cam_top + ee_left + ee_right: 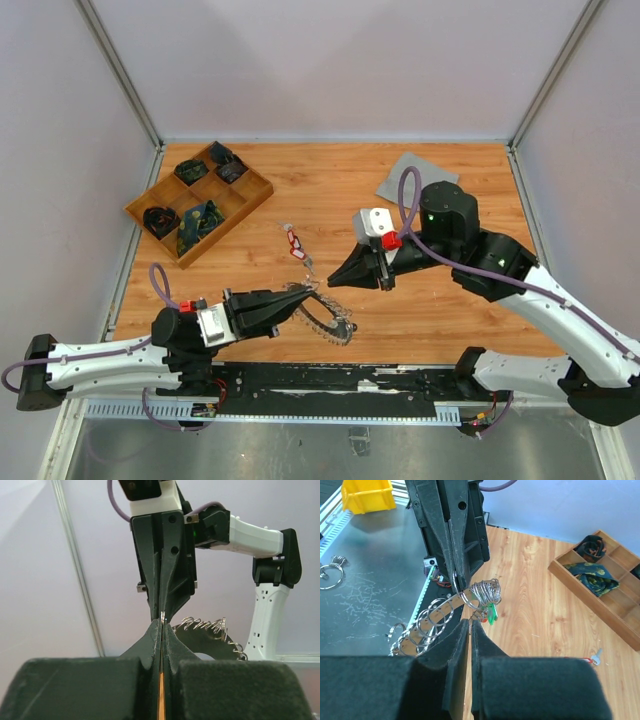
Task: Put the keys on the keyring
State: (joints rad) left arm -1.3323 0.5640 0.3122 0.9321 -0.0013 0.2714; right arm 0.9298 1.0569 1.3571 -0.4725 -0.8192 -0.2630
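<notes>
The keyring, a large silver ring fringed with small split rings, is held up off the table near its front edge. My left gripper is shut on its rim; the thin metal shows between the closed pads in the right wrist view. My right gripper faces it tip to tip and is closed on a thin metal bit in the left wrist view; a green-tagged key hangs at the ring. A red-tagged key lies on the table behind.
A wooden compartment tray with dark items stands at the back left. A grey cloth lies at the back right. A yellow bin and a loose ring sit on the metal surface before the table.
</notes>
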